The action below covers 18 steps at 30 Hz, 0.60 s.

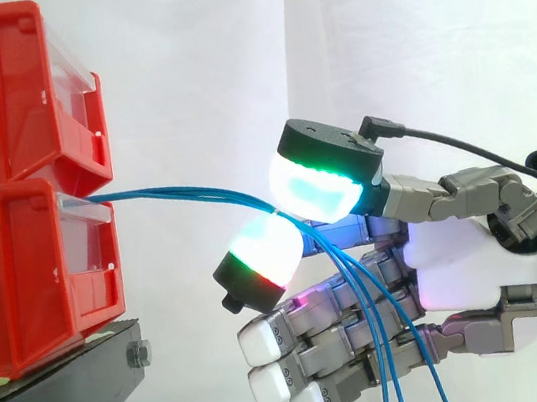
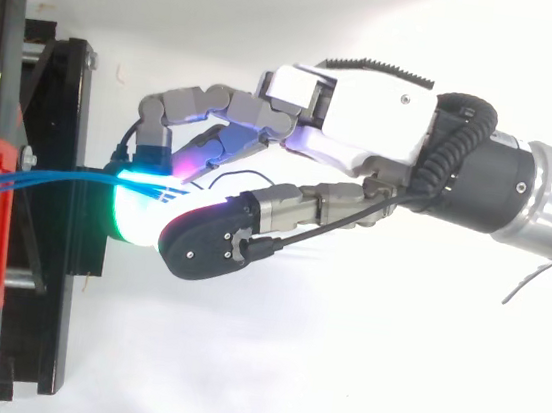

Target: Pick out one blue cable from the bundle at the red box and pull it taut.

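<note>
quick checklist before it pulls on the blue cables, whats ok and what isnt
1. Grip: not ok yet. The fingertips of the hand are not closed on the blue cables.
2. Single cable picked: not ok. Several strands run between the fingertips together.
3. Tension: not ok. The cables curve from the lower red bin to the hand and hang loose below it.
4. Cable ends held inside the bin: cannot tell.

no readable text, no labels, no numbers
</note>
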Each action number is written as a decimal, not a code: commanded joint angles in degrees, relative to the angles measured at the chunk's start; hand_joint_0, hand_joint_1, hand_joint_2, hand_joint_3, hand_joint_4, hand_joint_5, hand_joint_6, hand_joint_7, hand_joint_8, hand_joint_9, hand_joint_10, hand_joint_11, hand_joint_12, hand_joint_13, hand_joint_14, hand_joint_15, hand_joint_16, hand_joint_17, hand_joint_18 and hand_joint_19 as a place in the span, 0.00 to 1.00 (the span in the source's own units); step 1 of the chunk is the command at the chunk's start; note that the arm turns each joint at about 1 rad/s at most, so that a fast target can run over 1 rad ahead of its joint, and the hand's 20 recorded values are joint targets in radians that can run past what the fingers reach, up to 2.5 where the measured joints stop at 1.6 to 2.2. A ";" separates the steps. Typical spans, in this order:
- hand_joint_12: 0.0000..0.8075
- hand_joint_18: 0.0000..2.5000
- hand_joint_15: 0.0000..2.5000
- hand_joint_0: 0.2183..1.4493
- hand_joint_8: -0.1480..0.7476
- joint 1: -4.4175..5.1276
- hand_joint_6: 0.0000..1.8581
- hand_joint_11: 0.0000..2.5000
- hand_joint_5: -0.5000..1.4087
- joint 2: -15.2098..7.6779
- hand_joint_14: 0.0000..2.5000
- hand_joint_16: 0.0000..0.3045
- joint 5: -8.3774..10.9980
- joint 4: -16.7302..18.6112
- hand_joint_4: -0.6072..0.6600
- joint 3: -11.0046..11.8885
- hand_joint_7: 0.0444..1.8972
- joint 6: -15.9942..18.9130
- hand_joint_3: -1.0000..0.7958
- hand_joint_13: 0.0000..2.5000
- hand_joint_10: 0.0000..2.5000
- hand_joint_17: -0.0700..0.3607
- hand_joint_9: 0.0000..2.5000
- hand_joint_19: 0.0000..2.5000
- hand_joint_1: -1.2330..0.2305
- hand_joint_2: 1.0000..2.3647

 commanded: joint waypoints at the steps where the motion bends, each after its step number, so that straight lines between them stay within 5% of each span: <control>1: 0.42 0.18 0.15 0.30 0.45 -0.11 0.33 0.17 0.21 0.00 0.01 0.19 -0.18 0.00 0.63 -0.01 0.68 0.00 0.31 0.28 0.01 0.46 0.33 0.23 0.50 0.00; 18: 0.43 0.18 0.16 0.32 0.46 -0.20 0.37 0.20 0.18 0.00 0.01 0.19 0.00 0.00 0.63 0.08 0.60 -0.09 0.42 0.28 0.01 0.47 0.30 0.22 0.37 0.01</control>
